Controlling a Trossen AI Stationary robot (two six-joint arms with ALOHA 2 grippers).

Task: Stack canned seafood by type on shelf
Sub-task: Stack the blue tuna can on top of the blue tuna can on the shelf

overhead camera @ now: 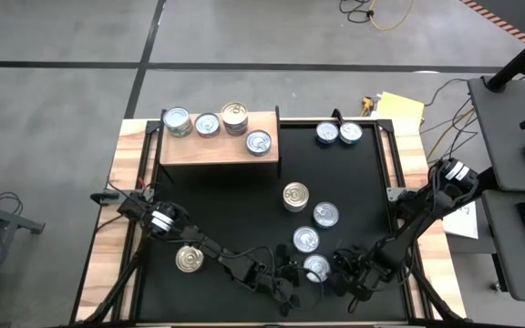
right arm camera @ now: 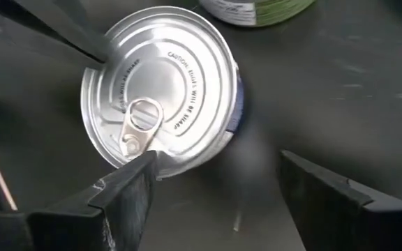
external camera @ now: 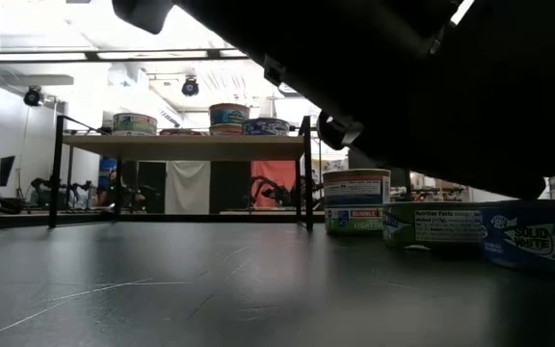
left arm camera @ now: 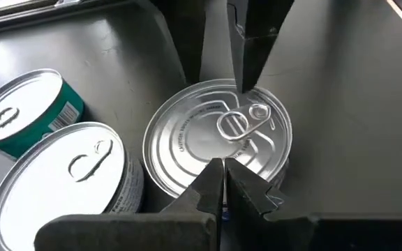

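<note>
Both pincers meet over one silver-topped can [overhead camera: 316, 268] at the near edge of the worktop [overhead camera: 244, 205]. The left pincer [left arm camera: 223, 167] is pressed together, its tips above the can's lid by the pull tab, seen only in its wrist view. The right pincer [right arm camera: 215, 174] is spread, the can just beside one finger, nothing between. The high and low views show the shelf [overhead camera: 217, 146], well beyond both pincers, carrying four cans [overhead camera: 208, 124].
</note>
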